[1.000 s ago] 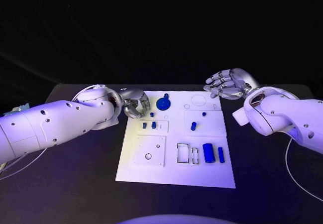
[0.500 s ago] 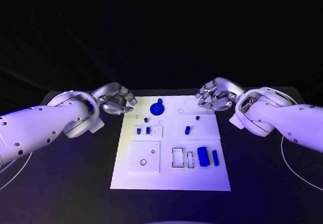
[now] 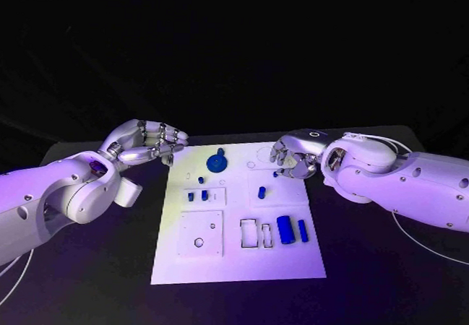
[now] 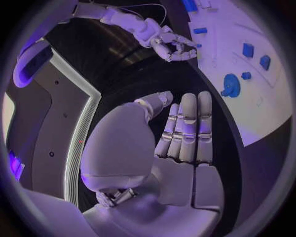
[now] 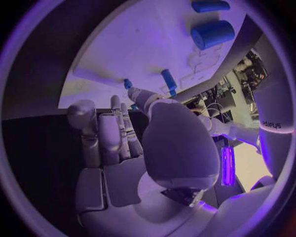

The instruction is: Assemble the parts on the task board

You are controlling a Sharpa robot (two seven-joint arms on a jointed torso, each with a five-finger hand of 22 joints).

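Note:
The white task board (image 3: 241,260) lies in the middle of the black table. On it I see a blue round disc with a handle (image 3: 216,162), two small blue blocks (image 3: 197,195), a blue peg (image 3: 261,192), and a thick blue cylinder (image 3: 285,229) beside a thin blue bar (image 3: 302,229). My left hand (image 3: 147,140) hovers just off the board's far left corner, fingers straight and together, holding nothing (image 4: 185,133). My right hand (image 3: 292,156) hangs over the board's far right corner with fingers loosely bent and nothing in them (image 5: 117,133). The cylinder (image 5: 212,33) and peg (image 5: 168,79) lie beyond its fingertips.
Several empty recesses mark the board: a square plate with a hole (image 3: 199,235) and two narrow slots (image 3: 257,233). Bare black table (image 3: 396,285) surrounds the board on all sides. A white cable (image 3: 419,246) runs along the table on the right.
The camera has shifted. My left hand has drawn away from the board's far left corner and straightened its fingers. My right hand has come in over the far right corner.

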